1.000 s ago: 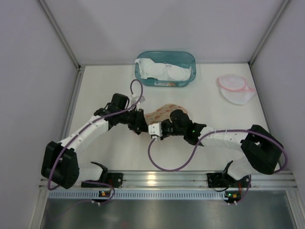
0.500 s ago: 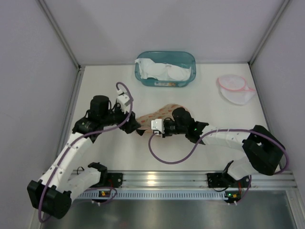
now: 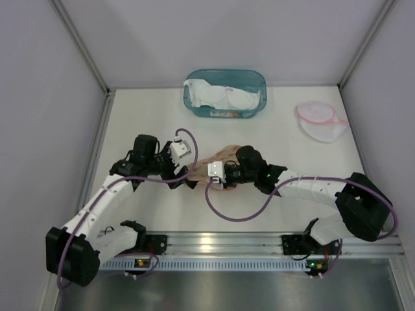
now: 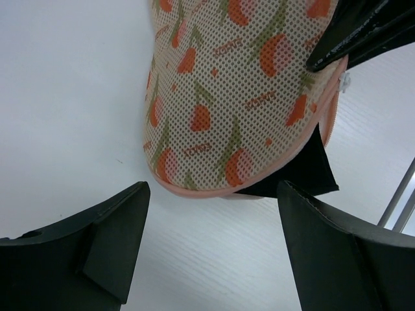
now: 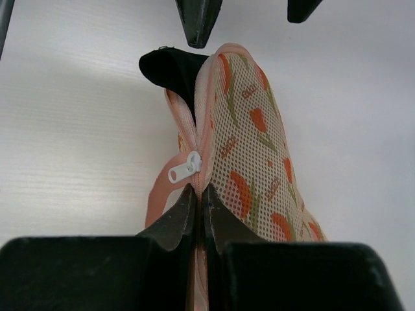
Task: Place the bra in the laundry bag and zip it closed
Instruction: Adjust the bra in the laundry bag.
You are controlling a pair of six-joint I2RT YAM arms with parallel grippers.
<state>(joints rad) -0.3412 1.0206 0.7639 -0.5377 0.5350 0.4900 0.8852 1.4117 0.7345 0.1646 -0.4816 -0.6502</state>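
Observation:
The laundry bag (image 3: 220, 154) is a mesh pouch with orange tulips and pink trim, lying mid-table between both arms. In the right wrist view my right gripper (image 5: 201, 189) is shut on the bag's pink zipper seam, just below the white zipper pull (image 5: 185, 167). The black bra (image 4: 305, 170) pokes out of the bag's end, and it is also in the right wrist view as the bra (image 5: 170, 67). My left gripper (image 4: 211, 192) stands open just short of the rounded bag (image 4: 240, 91) end. Only bare table lies between its fingers.
A teal basket (image 3: 260, 81) with white garments sits at the back centre. A white mesh pouch with pink trim (image 3: 320, 124) lies at the back right. Enclosure walls close off both sides and the back.
My left gripper has let go of the bag, opened wide and drawn back to the left of it. The right gripper has stayed shut on the zipper seam.

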